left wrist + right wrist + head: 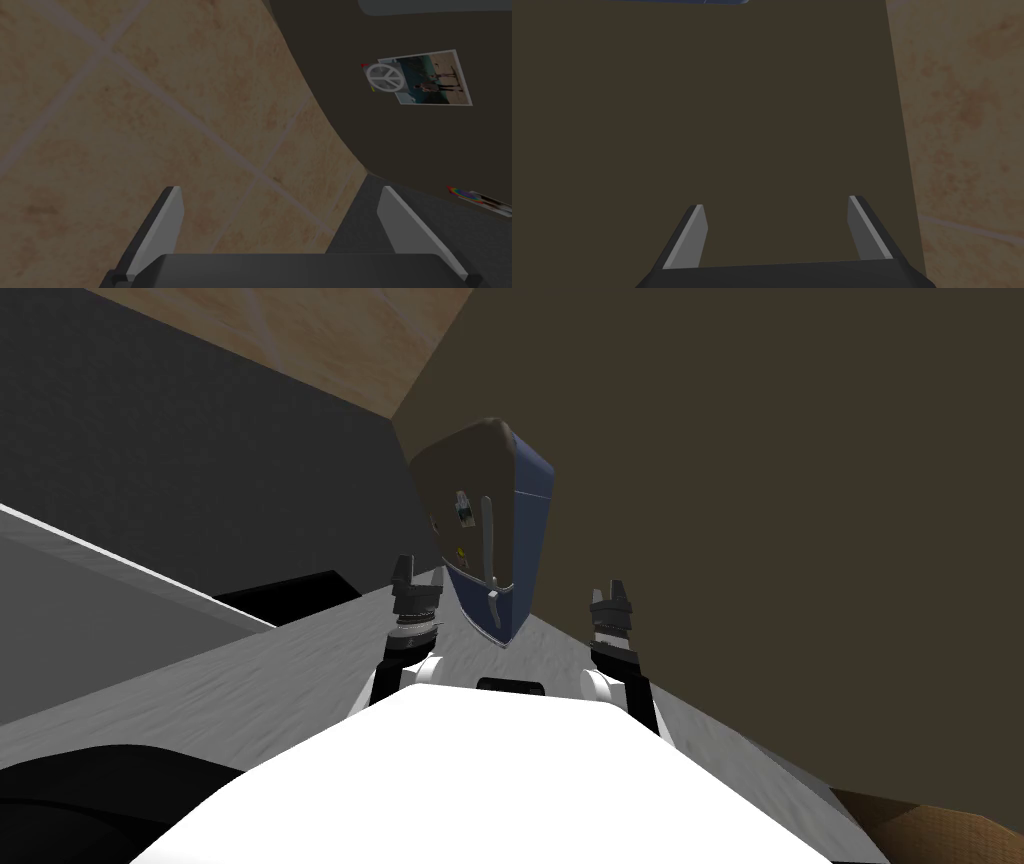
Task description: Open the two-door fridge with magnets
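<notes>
The fridge stands straight ahead, slanted with the whole head view. Its front is dark brown and its side and lower part are blue. A pale handle runs down the front, beside small magnets. My left gripper is raised just left of the fridge's lower part, and my right gripper is off to its right. In the left wrist view my left gripper is open near a dark surface that carries a photo with a peace-sign magnet. My right gripper is open, facing a flat dark brown surface.
A dark brown wall rises on the right and a dark grey one on the left. Pale grey floor lies under my arms, with a black area at the left. Tan tiles show past the left gripper.
</notes>
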Controlling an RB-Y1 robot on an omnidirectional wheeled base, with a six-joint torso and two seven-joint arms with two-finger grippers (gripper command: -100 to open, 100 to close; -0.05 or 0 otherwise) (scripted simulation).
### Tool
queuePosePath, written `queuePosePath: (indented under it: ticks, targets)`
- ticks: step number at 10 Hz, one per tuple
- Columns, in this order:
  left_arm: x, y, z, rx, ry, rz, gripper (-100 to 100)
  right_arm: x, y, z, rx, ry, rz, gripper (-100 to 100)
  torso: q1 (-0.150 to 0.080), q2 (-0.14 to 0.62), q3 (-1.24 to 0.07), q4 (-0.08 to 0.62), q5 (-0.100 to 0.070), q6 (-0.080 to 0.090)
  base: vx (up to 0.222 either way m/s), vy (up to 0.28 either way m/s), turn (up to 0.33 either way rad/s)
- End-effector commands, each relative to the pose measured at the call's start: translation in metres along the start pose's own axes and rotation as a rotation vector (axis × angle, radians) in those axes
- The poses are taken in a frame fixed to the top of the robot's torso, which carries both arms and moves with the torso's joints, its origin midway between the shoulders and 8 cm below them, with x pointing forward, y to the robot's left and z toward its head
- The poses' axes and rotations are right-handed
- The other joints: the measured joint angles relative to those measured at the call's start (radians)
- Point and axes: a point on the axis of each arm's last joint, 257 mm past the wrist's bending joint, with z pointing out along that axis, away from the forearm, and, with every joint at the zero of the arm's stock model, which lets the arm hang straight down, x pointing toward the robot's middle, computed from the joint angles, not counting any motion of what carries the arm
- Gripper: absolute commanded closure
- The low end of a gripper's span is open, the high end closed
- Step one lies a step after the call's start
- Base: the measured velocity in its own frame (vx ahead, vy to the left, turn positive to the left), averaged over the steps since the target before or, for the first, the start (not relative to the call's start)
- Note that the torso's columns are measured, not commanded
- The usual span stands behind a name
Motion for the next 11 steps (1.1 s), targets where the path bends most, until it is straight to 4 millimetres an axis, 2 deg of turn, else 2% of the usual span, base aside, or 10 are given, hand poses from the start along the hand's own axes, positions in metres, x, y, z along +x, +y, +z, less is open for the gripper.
queuePosePath:
  ticks: [1, 9, 10, 11]
  targets:
    - [0.0, 0.0, 0.0, 0.0, 0.0, 0.0, 0, 0.0, 0.0, 0.0, 0.0, 0.0, 0.0, 0, 0.0, 0.04, -0.082, 0.041, 0.0, 0.0, 0.0, 0.0, 0.0]
    - [0.0, 0.0, 0.0, 0.0, 0.0, 0.0, 0, 0.0, 0.0, 0.0, 0.0, 0.0, 0.0, 0, 0.0, 0.618, -1.234, 0.617, 0.0, 0.0, 0.0, 0.0, 0.0]
    - [0.006, 0.003, -0.002, -0.002, 0.033, 0.005, -100, 0.0, 0.0, 0.0, 0.0, 0.0, 0.0, 0, 0.0, 0.691, -1.382, 0.691, 0.0, 0.0, 0.016, 0.007, -0.026]
    - [0.01, 0.006, -0.003, -0.005, 0.055, 0.008, -100, 0.0, 0.0, 0.0, 0.0, 0.0, 0.0, 0, 0.001, 0.725, -1.451, 0.724, 0.0, 0.0, 0.024, 0.018, -0.035]
